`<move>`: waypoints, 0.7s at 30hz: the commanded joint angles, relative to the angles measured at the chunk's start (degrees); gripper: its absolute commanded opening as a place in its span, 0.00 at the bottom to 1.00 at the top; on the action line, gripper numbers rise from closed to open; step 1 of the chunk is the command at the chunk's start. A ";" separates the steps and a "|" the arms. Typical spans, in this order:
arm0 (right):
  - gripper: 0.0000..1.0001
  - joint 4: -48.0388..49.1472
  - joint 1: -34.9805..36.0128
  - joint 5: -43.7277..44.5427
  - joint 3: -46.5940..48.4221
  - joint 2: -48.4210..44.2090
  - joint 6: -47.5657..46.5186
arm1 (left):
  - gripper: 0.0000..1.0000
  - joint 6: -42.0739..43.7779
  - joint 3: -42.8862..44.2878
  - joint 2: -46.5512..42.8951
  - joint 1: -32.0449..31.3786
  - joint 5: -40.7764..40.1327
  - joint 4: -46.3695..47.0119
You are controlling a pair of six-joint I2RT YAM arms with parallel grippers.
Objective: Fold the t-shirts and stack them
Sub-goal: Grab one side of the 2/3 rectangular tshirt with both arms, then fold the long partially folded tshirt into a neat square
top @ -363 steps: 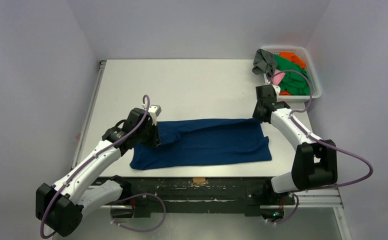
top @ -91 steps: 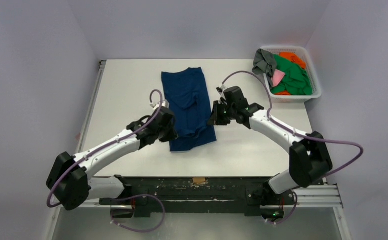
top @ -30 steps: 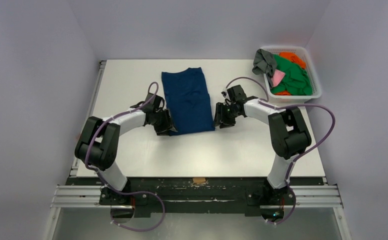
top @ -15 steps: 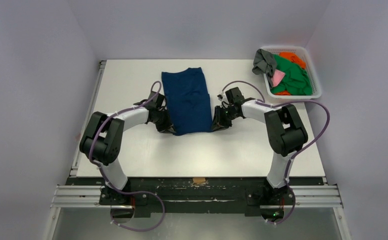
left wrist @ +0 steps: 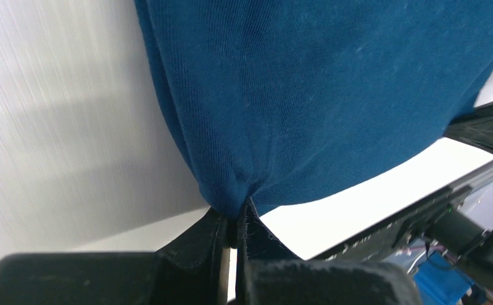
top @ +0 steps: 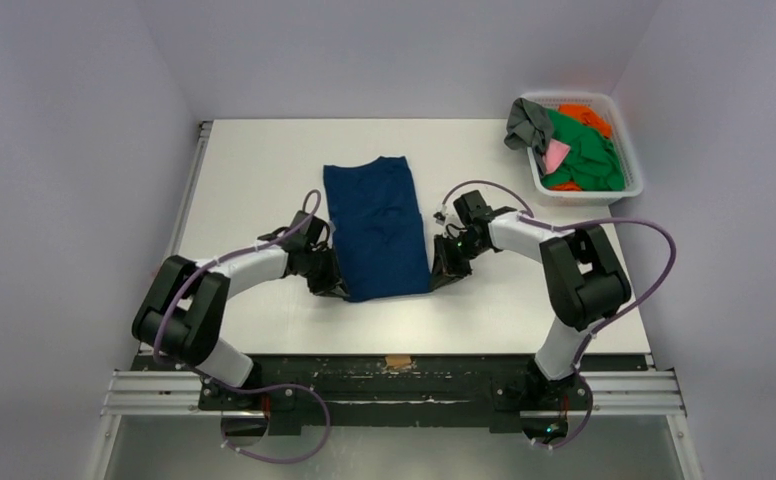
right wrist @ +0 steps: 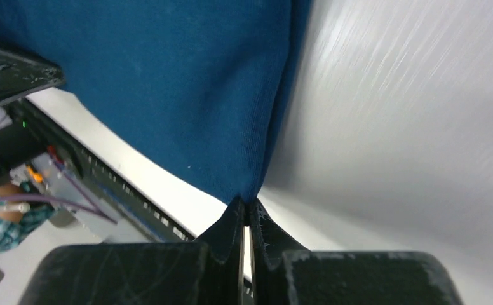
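Observation:
The navy blue t-shirt (top: 377,228) lies folded into a narrow strip in the middle of the table, long side running front to back. My left gripper (top: 336,283) is shut on its near left corner (left wrist: 231,190). My right gripper (top: 438,278) is shut on its near right corner (right wrist: 247,187). Both corners are pinched between the black fingertips just above the table. More t-shirts, green (top: 584,150), orange (top: 586,116), grey (top: 528,124) and pink (top: 557,154), sit bundled in the basket. The white graphic is hidden.
The white mesh basket (top: 632,182) stands at the back right corner of the table (top: 254,170). White walls close in on three sides. The black frame rail (top: 394,375) runs along the near edge.
Both grippers have drawn toward the near edge, dragging the folded navy t-shirt with them by its near corners. Earlier the shirt lay spread sideways, then was turned and folded lengthwise.

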 commanded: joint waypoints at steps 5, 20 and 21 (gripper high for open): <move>0.00 -16.57 0.49 -5.66 4.62 -13.50 -3.64 | 0.00 -2.58 1.46 -21.23 -3.69 0.51 -15.85; 0.00 2.25 -4.83 -6.79 33.27 -0.01 4.51 | 0.00 3.23 22.96 -12.98 6.06 -12.22 -8.70; 0.00 1.35 -5.04 -6.65 35.78 1.82 3.93 | 0.00 3.66 24.77 -10.56 6.68 -12.29 -9.11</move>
